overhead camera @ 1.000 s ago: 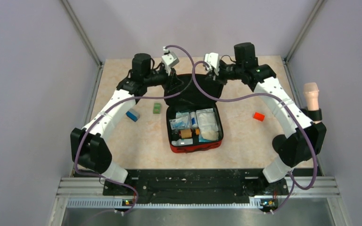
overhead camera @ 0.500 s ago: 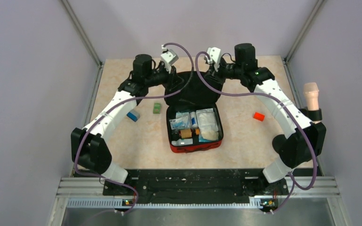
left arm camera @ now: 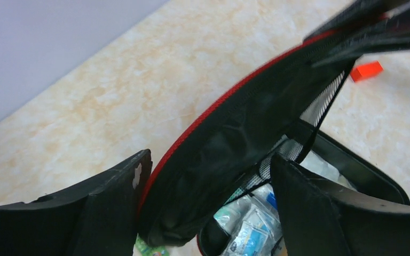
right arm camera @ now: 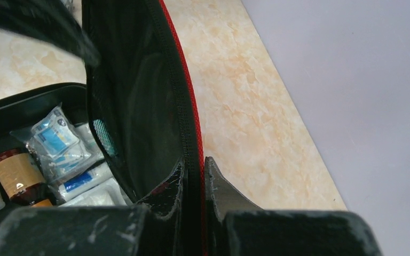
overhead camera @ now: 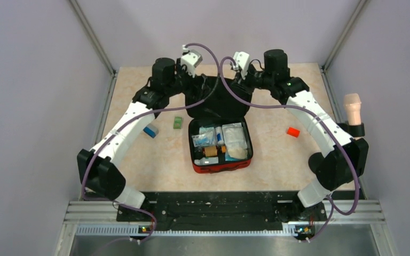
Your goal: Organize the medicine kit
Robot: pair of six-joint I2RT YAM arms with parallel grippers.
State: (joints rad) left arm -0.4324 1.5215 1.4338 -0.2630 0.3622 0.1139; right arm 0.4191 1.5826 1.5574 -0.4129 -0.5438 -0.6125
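Observation:
The medicine kit (overhead camera: 221, 166), a red zip case, lies open at the table's middle, its tray full of sachets, gauze and a brown bottle (right arm camera: 16, 173). Its black-lined lid (overhead camera: 219, 104) stands raised at the far side. My left gripper (overhead camera: 198, 88) is open; in the left wrist view the lid (left arm camera: 256, 122) passes loosely between the wide-spread fingers (left arm camera: 112, 202). My right gripper (overhead camera: 241, 88) is shut on the lid's red zip edge (right arm camera: 192, 122), which is pinched between both fingertips in the right wrist view.
A small blue box (overhead camera: 150, 130) and a green packet (overhead camera: 178, 122) lie left of the kit. A small orange-red box (overhead camera: 293, 132) lies to its right. A pale tan cylinder (overhead camera: 352, 109) stands by the right wall. Grey walls close in the table.
My left gripper has opened and let go of the lid, and that arm has drawn slightly back. The right gripper keeps its hold and the lid stays up.

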